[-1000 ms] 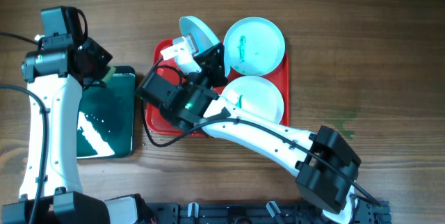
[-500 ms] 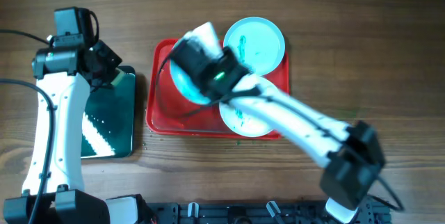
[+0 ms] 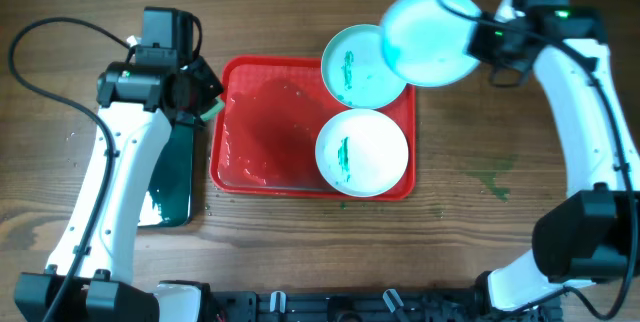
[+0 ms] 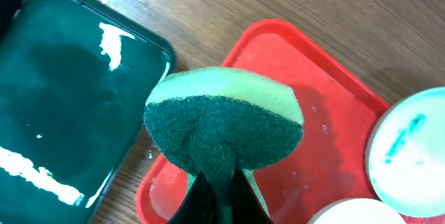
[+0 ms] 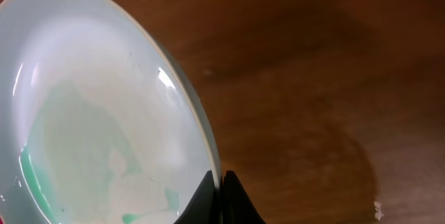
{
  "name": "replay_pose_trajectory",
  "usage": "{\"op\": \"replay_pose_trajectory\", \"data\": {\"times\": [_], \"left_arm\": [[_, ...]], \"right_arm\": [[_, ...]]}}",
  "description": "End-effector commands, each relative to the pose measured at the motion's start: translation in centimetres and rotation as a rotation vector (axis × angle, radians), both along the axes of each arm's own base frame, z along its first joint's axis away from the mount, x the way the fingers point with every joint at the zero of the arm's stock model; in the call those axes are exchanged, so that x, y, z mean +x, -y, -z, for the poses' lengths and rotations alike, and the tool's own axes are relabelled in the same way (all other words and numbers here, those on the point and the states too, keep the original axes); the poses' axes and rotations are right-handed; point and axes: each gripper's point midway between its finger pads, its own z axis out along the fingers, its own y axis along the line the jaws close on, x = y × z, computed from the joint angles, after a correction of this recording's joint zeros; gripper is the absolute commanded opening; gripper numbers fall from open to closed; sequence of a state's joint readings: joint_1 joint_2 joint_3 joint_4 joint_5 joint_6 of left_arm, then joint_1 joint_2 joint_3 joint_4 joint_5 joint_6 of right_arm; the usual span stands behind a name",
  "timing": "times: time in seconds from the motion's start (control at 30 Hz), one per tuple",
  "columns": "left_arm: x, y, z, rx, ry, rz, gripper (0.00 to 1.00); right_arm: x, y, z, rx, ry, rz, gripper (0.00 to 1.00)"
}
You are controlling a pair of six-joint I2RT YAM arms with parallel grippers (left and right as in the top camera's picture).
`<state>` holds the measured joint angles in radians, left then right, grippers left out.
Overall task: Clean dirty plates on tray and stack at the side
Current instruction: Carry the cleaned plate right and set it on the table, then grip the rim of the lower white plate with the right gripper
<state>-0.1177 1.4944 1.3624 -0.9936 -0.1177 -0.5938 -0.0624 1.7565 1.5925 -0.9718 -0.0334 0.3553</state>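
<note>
Plates number three at this moment. The held plate (image 3: 430, 24) hangs above the table (image 3: 455, 242) just off the tray's far right corner, its edge overlapping the upper plate (image 3: 352, 70) as seen from overhead. That one and the lower plate (image 3: 362, 152) both sit on the right half of the red tray (image 3: 262, 137), each with a teal-green streak across its middle. The right gripper (image 3: 484, 42) is clenched on the held plate's rim. Its wrist view shows the rim pinched between closed fingertips, and the plate's face looks pale and mostly clean, with only faint green traces near the lower edge. The left gripper (image 4: 217, 182) is clamped on a green sponge (image 4: 224, 120), dark scouring side toward the camera, and hovers over the tray's left rim, between the tray and the dark green tray, wet inside. The tray's left half is bare and wet. The step in hand looks like the carry-off: one plate wiped and on its way to the stacking place at the side, with two plates not yet cleaned. The next move seems to call for lowering the held plate flat onto bare wood to the right of the tray, well clear of the upper plate's rim, and letting go only once it rests level. A pinch on a wet rim could slip if the plate tips. After that, the right arm would need one of the smeared plates while the sponge waits close by.
</note>
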Motion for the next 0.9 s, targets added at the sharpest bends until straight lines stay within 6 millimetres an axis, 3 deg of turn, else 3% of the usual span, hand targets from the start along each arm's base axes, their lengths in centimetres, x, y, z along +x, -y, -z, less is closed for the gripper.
{"op": "replay_pose_trajectory", "data": {"times": [0.0,0.13,0.3,0.57,0.63,0.7,0.87], "left_arm": [[0.2,1.3,0.3,-0.013,0.004,0.020,0.04],[0.3,1.7,0.2,-0.014,0.010,0.031,0.04],[0.4,1.8,0.2,-0.015,0.016,0.031,0.04],[0.5,1.8,0.1,-0.016,0.021,0.031,0.04],[0.6,1.8,0.1,-0.016,0.025,0.031,0.04],[0.7,1.8,0.0,-0.017,0.029,0.032,0.04],[1.0,2.0,-0.1,-0.026,0.042,0.035,0.04]], "right_arm": [[-2.2,3.4,3.0,0.070,-0.073,0.134,0.04],[-4.9,6.0,7.0,0.087,-0.151,0.232,0.04],[-7.2,7.3,11.4,0.097,-0.193,0.291,0.04],[-10.4,7.1,15.1,0.086,-0.267,0.329,0.04],[-10.7,7.0,15.3,0.085,-0.275,0.318,0.16],[-10.8,6.8,15.3,0.087,-0.281,0.277,0.33],[-10.9,4.0,13.9,0.208,-0.291,0.145,0.47]]}}
